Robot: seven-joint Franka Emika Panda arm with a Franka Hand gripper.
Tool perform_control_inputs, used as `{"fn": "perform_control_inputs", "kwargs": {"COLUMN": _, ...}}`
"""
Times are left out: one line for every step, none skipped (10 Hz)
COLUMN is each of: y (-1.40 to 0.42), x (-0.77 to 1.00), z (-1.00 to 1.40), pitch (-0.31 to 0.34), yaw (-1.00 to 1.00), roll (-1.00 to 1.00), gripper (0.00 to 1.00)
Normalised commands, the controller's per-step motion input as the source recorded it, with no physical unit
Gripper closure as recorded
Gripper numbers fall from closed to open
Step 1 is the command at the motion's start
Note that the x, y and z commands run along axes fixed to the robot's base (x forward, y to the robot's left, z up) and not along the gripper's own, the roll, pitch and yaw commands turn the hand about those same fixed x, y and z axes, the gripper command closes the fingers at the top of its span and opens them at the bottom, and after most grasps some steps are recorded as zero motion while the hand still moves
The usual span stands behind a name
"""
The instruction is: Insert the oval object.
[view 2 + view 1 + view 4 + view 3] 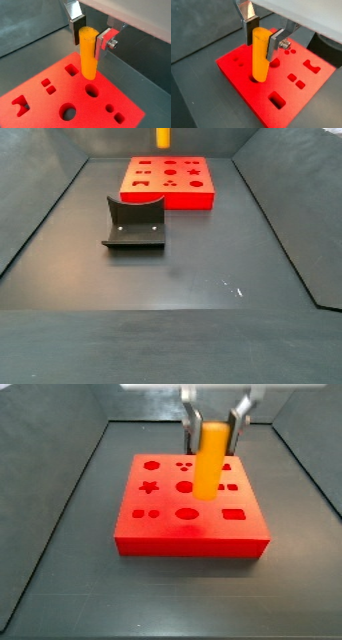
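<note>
My gripper [262,37] is shut on the oval object [260,55], a smooth yellow-orange peg held upright by its upper end between the two pads. It also shows in a wrist view [89,55] with the gripper [90,36]. The peg hangs over the red block [271,95] with shaped holes; its lower end is by a dark hole in the block's top. In a side view the peg [210,459] hangs from the gripper [214,426] above the middle of the block [187,524]. In a side view only its lower end [163,138] shows, above the block [170,183].
The dark fixture [134,225] stands on the dark floor in front of the red block. Sloping dark walls [40,218] enclose the floor on both sides. Several other holes, such as a star [150,486] and a square [234,513], mark the block's top.
</note>
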Motion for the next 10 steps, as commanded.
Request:
{"fn": "perform_control_inputs", "kwargs": {"y": 0.0, "x": 0.0, "z": -0.43, "pitch": 0.0, "yaw": 0.21, "roll": 0.21, "gripper": 1.0}}
{"fn": "perform_control_inputs", "kwargs": {"y": 0.0, "x": -0.1, "z": -0.35, "pitch": 0.0, "yaw": 0.25, "roll": 0.22, "gripper": 1.0}}
{"fn": "perform_control_inputs", "kwargs": {"y": 0.0, "x": -0.16, "z": -0.3, "pitch": 0.0, "yaw": 0.24, "roll": 0.17, "gripper": 1.0}}
{"fn": "perform_control_inputs", "kwargs": {"y": 0.0, "x": -0.2, "z": -0.28, "pitch": 0.0, "yaw": 0.15, "roll": 0.09, "gripper": 1.0}}
{"fn": "perform_control_inputs", "kwargs": {"y": 0.01, "x": -0.09, "z": -0.3, "pitch": 0.0, "yaw": 0.07, "roll": 0.0, "gripper": 1.0}}
{"fn": "perform_control_inputs", "kwargs": {"y": 0.0, "x": -0.04, "z": -0.29, "pitch": 0.0, "yaw": 0.0, "roll": 0.0, "gripper": 1.0}}
{"fn": "perform_control_inputs", "kwargs": {"y": 0.0, "x": 0.0, "z": -0.26, "pitch": 0.0, "yaw": 0.0, "roll": 0.0, "gripper": 1.0}}
{"fn": "perform_control_inputs", "kwargs": {"y": 0.0, "x": 0.0, "z": -0.25, "pitch": 0.0, "yaw": 0.0, "roll": 0.0, "gripper": 1.0}}
{"fn": "perform_control_inputs", "kwargs": {"y": 0.0, "x": 0.0, "z": -0.25, "pitch": 0.0, "yaw": 0.0, "roll": 0.0, "gripper": 1.0}}
{"fn": "perform_control_inputs", "kwargs": {"y": 0.0, "x": 0.0, "z": -0.25, "pitch": 0.0, "yaw": 0.0, "roll": 0.02, "gripper": 1.0}}
